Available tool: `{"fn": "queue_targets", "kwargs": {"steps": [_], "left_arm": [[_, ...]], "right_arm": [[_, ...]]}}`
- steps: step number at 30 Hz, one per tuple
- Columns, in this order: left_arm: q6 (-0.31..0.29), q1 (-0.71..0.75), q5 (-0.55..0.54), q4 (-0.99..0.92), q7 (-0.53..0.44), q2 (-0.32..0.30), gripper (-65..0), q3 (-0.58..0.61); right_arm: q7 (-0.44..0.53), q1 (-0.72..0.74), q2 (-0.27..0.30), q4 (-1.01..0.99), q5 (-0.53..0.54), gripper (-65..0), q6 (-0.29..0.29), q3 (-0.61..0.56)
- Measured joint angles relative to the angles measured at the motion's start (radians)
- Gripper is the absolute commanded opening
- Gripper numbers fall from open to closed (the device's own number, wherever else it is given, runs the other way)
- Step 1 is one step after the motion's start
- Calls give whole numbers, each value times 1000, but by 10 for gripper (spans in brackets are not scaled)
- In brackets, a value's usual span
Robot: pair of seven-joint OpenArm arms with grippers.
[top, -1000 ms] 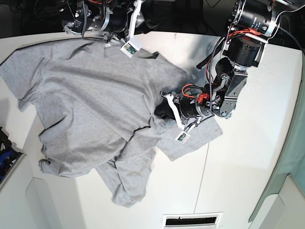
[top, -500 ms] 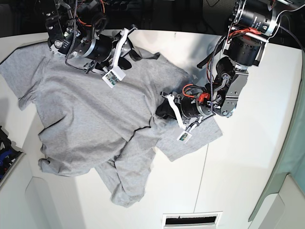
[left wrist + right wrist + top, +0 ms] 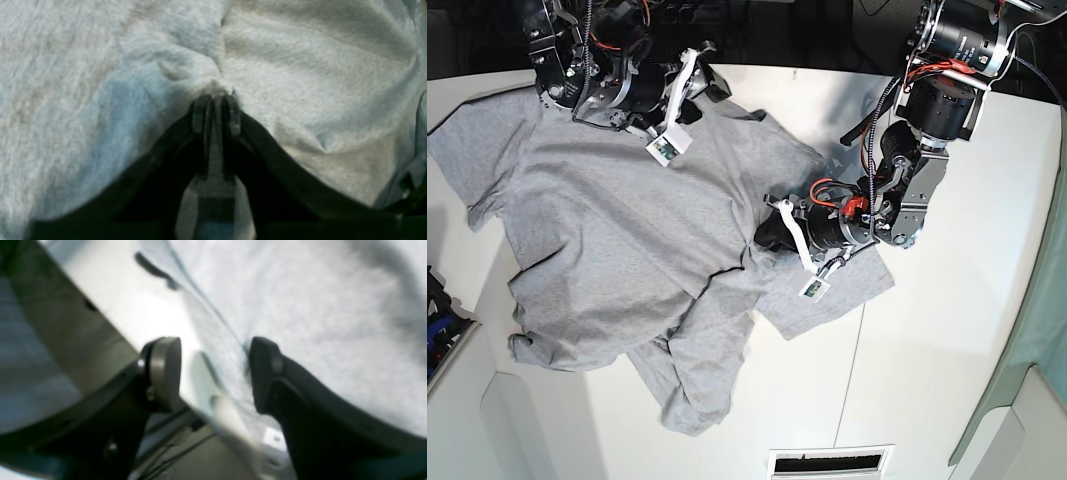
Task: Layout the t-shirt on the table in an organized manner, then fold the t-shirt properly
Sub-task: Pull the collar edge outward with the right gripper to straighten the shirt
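The light grey t-shirt (image 3: 627, 230) lies rumpled across the white table (image 3: 947, 350), one sleeve at the far left and its lower part bunched toward the front edge. My left gripper (image 3: 770, 232) is shut on a pinched fold of the shirt near its right side. In the left wrist view its fingertips (image 3: 215, 100) are pressed together, with fabric (image 3: 100, 83) puckering around them. My right gripper (image 3: 699, 80) is at the shirt's far edge near the collar and is open. In the right wrist view (image 3: 213, 370) the shirt's edge (image 3: 317, 323) runs between the spread fingers over the table (image 3: 140, 306).
A thin dark seam (image 3: 857, 370) crosses the tabletop at the right. A slotted vent (image 3: 830, 462) sits at the front edge. A blue object (image 3: 437, 320) lies off the table's left edge, and a pale green panel (image 3: 1037, 330) borders the right.
My right arm swung out from the far edge over the shirt's collar area, and its jaws opened wider. The left arm and its pinched fold stayed put.
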Motion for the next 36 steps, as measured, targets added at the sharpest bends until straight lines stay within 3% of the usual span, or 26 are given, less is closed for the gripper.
{"fn": "queue_targets", "kwargs": {"steps": [5,18,25,29,36], "left_arm": [[0,0,0,0,0,0,-541,0],[2,-8,16,0,15,0,-541,0],[4,-8,16,0,14,0,-541,0],[5,-9,14,0,19,0,-541,0],[5,-10,14,1,31,0,-541,0]], "right_arm": [[-8,-55,25,11,58,-325,9,0],[-40,-256,100,150,69,-325,10,-1],[-40,-333,108,295,78,-325,2,6],[-7,-325,99,397,91,-325,-1,46],[10,-208,94,416,2,-325,-27,205]]}}
